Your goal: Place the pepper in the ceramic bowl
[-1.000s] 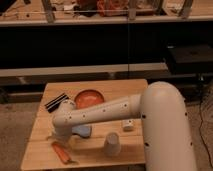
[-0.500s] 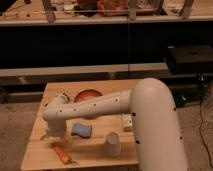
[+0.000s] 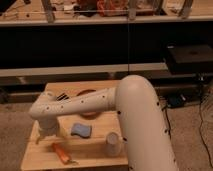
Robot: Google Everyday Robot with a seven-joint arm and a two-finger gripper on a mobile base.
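Note:
The pepper (image 3: 61, 152) is a small orange piece lying near the front left edge of the wooden table (image 3: 95, 156). The ceramic bowl (image 3: 85, 93) is reddish-orange and sits at the back middle of the table, mostly hidden behind my white arm (image 3: 85, 103). My gripper (image 3: 46, 134) hangs over the left side of the table, just above and behind the pepper, a little to its left. It does not touch the pepper.
A blue sponge (image 3: 81, 130) lies in the middle of the table, right of the gripper. A pale cup (image 3: 112, 144) stands at the front right. Dark utensils (image 3: 62, 96) lie at the back left. Dark shelving (image 3: 100, 45) stands behind the table.
My arm has swung left and forward. The gripper has moved slightly left and up, still near the pepper. The objects have not moved.

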